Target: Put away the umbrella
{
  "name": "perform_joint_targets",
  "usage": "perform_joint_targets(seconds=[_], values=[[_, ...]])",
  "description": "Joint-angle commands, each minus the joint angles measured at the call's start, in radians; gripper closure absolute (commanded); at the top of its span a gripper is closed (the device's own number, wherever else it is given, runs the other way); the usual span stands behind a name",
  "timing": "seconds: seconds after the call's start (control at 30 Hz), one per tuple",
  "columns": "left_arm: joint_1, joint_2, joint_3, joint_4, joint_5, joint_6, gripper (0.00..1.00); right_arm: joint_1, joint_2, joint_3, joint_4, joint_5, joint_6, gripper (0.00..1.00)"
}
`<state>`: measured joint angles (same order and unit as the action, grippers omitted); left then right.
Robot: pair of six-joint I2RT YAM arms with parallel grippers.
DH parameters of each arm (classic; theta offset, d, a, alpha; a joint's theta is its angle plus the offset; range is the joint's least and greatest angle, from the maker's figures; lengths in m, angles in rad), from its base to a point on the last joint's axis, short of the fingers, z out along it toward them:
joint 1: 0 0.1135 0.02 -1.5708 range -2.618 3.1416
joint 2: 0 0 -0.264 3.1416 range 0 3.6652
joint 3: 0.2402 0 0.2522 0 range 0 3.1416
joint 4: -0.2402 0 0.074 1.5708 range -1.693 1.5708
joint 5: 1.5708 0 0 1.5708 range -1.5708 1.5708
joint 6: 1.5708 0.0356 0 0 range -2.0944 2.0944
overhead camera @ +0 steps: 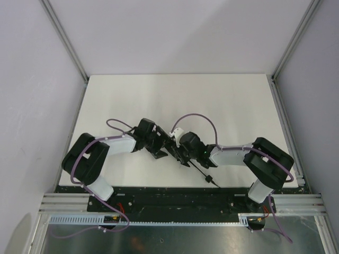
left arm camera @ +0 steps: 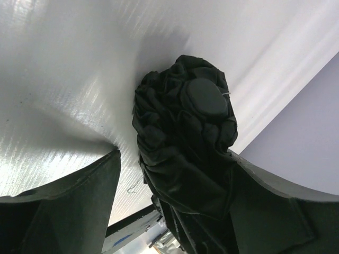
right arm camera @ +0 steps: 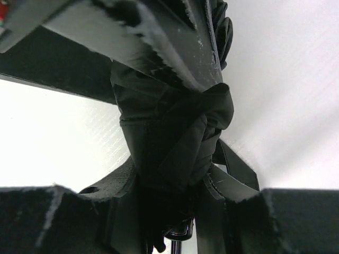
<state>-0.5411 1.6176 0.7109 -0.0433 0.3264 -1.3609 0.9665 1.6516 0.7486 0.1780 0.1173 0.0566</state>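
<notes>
The umbrella is folded and sits over the middle of the white bench, a little toward the near edge, where the two arms meet. Its thin shaft slants out toward the near right and ends in a small dark knob close to the bench's near edge.

In the left wrist view the bunched black canopy stands between the left fingers, with a round flat cap at its far end. These fingers are spread wide. The one on the left of that view stands apart from the fabric, with bare bench showing in the gap. The other lies against the folds, so the pair is not squeezing the umbrella.

In the right wrist view the right fingers have closed in on the lower part of the bundle. Creased fabric fills the space between them and a strap hangs to one side. A toothed black bar crosses the top of that view, right against the canopy. From above, one left fingertip shows against the white bench, apart from the black mass.
</notes>
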Motion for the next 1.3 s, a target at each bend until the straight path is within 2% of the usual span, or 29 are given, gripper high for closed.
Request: perform_joint_targets(seconds=[0.0, 0.1, 0.2, 0.33, 0.57, 0.67, 0.7, 0.73, 0.83, 1.0, 1.07, 1.27], values=[[-0.010, 0.034, -0.022, -0.119, -0.055, 0.077, 0.17, -0.082, -0.017, -0.028, 0.038, -0.266, 0.035, 1.00], [-0.013, 0.066, -0.015, -0.078, -0.032, 0.079, 0.16, -0.128, -0.005, -0.033, 0.072, -0.422, 0.064, 1.00], [-0.017, 0.082, -0.017, -0.057, -0.035, 0.071, 0.17, -0.155, 0.005, -0.041, 0.102, -0.505, 0.089, 1.00], [-0.017, 0.110, -0.023, -0.041, -0.047, 0.068, 0.24, -0.179, 0.005, -0.059, 0.164, -0.595, 0.128, 1.00], [-0.016, 0.113, -0.045, 0.007, -0.066, 0.061, 0.58, -0.193, -0.019, -0.068, 0.178, -0.635, 0.142, 1.00], [-0.016, 0.108, -0.063, 0.075, -0.054, 0.055, 0.75, -0.179, -0.051, -0.069, 0.161, -0.605, 0.129, 1.00], [-0.015, 0.100, -0.079, 0.120, -0.046, 0.046, 0.81, -0.177, -0.063, -0.068, 0.150, -0.584, 0.135, 0.97], [-0.015, 0.090, -0.095, 0.164, -0.039, 0.035, 0.86, -0.178, -0.076, -0.068, 0.136, -0.562, 0.148, 0.89], [-0.012, 0.055, -0.112, 0.237, -0.025, 0.027, 0.97, -0.182, -0.117, -0.062, 0.063, -0.486, 0.192, 0.56], [-0.001, -0.032, -0.104, 0.300, -0.018, 0.038, 1.00, -0.193, -0.225, -0.024, -0.102, -0.430, 0.271, 0.10], [0.008, -0.055, -0.091, 0.328, 0.003, 0.047, 1.00, -0.207, -0.286, 0.008, -0.182, -0.415, 0.303, 0.03], [0.029, -0.107, -0.056, 0.444, 0.064, 0.060, 1.00, -0.346, -0.498, 0.049, -0.262, -0.458, 0.477, 0.01]])
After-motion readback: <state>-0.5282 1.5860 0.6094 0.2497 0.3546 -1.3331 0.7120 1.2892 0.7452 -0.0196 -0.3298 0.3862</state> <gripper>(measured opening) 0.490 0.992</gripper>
